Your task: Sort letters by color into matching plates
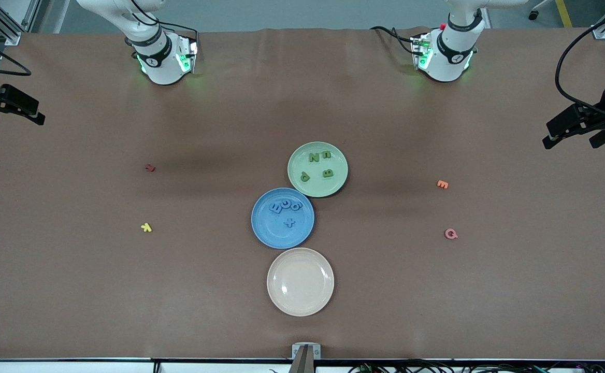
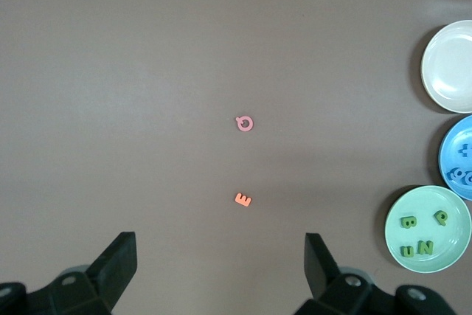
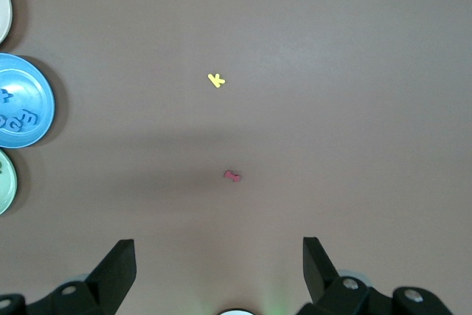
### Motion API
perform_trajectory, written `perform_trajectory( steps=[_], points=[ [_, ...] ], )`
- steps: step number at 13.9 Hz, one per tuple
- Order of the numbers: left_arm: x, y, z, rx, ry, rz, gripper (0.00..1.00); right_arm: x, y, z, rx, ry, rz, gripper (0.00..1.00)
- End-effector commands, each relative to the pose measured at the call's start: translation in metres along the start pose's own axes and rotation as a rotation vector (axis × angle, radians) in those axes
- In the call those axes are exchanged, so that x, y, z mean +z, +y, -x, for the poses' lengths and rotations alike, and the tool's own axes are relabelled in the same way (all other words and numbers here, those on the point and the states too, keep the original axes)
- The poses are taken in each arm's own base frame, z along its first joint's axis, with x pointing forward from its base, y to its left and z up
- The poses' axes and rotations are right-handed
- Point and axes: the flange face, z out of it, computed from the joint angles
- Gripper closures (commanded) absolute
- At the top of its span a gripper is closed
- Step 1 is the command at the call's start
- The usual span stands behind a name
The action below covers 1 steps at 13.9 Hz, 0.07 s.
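The pale green plate (image 1: 319,187) lies mid-table with several green letters (image 1: 328,173) in it. Touching it, nearer the front camera, the blue plate (image 1: 276,235) holds several blue letters (image 1: 284,206). Both hands appear in the front view. In the left wrist view my left gripper (image 2: 220,248) hangs open and empty, high over bare table, with the green plate (image 2: 453,245) and blue plate (image 2: 451,156) off to one side. In the right wrist view my right gripper (image 3: 219,252) is likewise open and empty, well apart from the blue plate (image 3: 29,86).
A cream plate (image 1: 300,281) lies empty, nearest the front camera. Orange (image 1: 442,184) and pink (image 1: 451,234) letters lie toward the left arm's end. Red (image 1: 150,168) and yellow (image 1: 146,227) letters lie toward the right arm's end. My black grippers hang over both table ends.
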Motion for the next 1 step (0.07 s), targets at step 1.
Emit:
perform_trajectory(
  steps=[1],
  points=[
    [-0.0049, 0.0015, 0.0025, -0.005, -0.002, -0.018, 0.00, -0.0034, 0.0000, 0.0088, 0.012, 0.009, -0.015, 0.00]
  ],
)
